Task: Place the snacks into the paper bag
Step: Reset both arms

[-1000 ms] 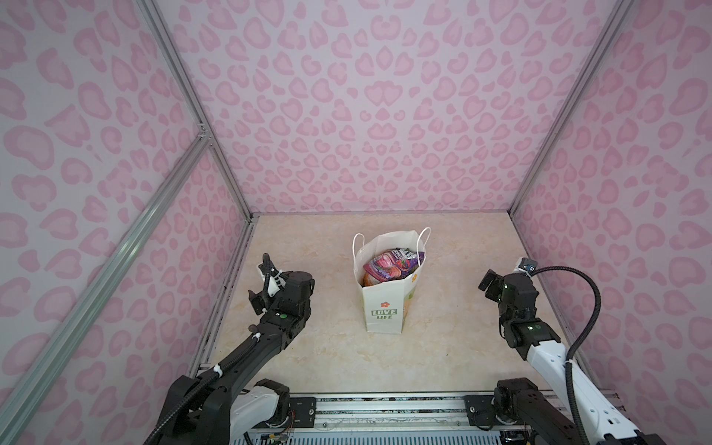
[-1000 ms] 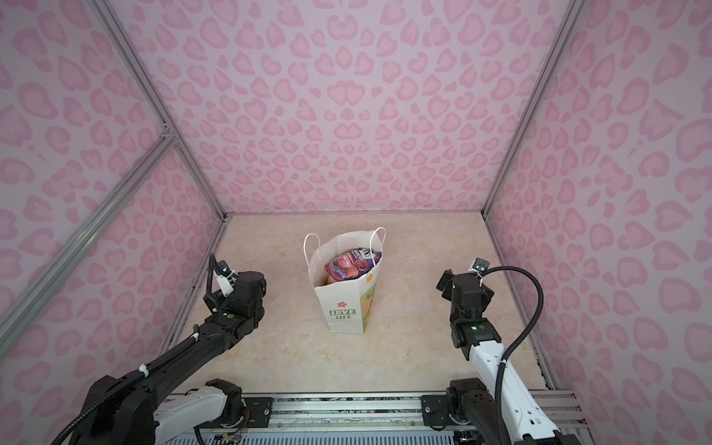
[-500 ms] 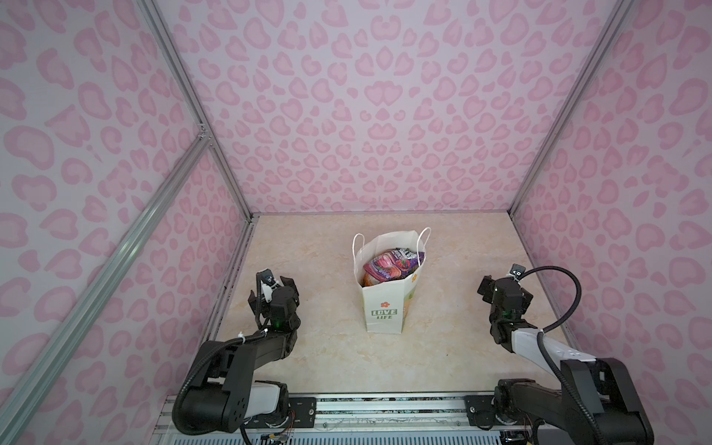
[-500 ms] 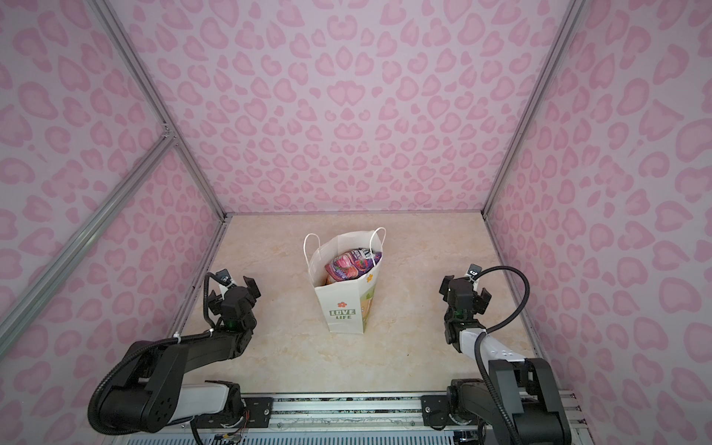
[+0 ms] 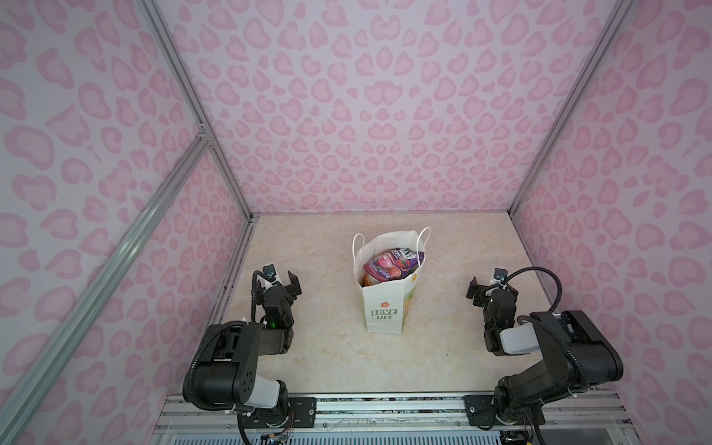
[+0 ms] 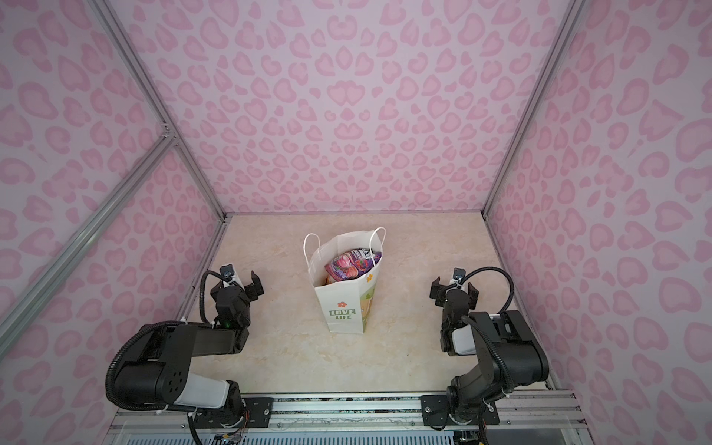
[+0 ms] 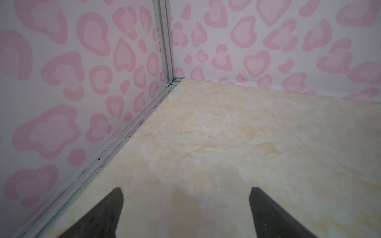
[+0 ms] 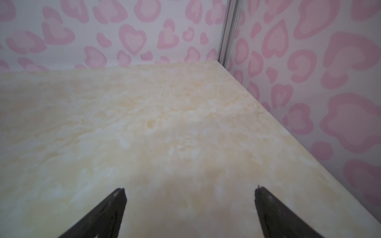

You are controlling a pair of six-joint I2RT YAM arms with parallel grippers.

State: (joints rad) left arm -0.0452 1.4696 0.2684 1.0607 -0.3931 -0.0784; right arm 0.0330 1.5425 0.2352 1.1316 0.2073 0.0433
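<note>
The white paper bag (image 5: pixel 385 308) (image 6: pixel 345 310) with green "LOVE LIFE" print stands upright mid-table in both top views. Snacks (image 5: pixel 389 264) (image 6: pixel 351 264) fill its open mouth, a purple-pink packet on top with an orange one under it; the others are hidden. My left gripper (image 5: pixel 278 283) (image 6: pixel 239 285) (image 7: pixel 185 189) is open and empty, left of the bag and near the left wall. My right gripper (image 5: pixel 491 287) (image 6: pixel 454 293) (image 8: pixel 190 188) is open and empty to the bag's right. Both wrist views show only bare table between the fingers.
Pink heart-patterned walls (image 5: pixel 385 115) close in the back and both sides, with aluminium posts in the corners (image 7: pixel 165 41) (image 8: pixel 228 31). A metal rail (image 5: pixel 385 408) runs along the front, carrying both arm bases. The beige marble tabletop (image 5: pixel 327 366) surrounds the bag.
Both arms have folded back toward the front rail into a tucked pose. The grippers stay open and the bag has not moved.
</note>
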